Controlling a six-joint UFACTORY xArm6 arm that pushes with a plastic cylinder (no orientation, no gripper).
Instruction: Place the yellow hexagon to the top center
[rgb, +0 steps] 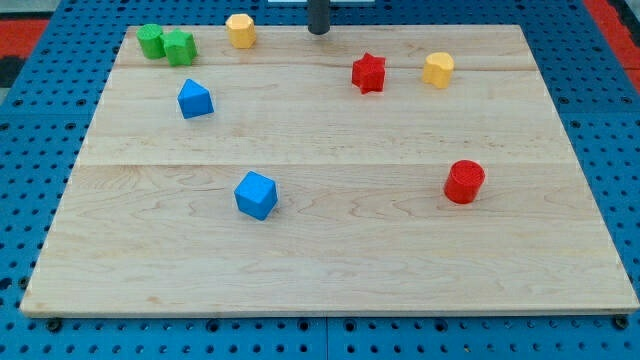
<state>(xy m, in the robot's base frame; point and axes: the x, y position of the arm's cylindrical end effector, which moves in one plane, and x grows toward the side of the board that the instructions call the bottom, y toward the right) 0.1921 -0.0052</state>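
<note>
Red star (368, 73), blue cube (256, 195)

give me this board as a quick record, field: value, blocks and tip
tip: my tip at the view's top centre, touching no block
yellow hexagon: top edge, left of my tip, apart from it
other yellow block: upper right
red star: left of that block
red cylinder: right, mid-board
blue blocks: upper left; centre left
green blocks: top left corner, touching

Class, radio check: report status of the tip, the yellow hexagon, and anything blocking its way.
My tip at the view's top centre, touching no block. Yellow hexagon at its left, apart. Nothing between them. Second yellow block off to the right, beside the red star.
</note>
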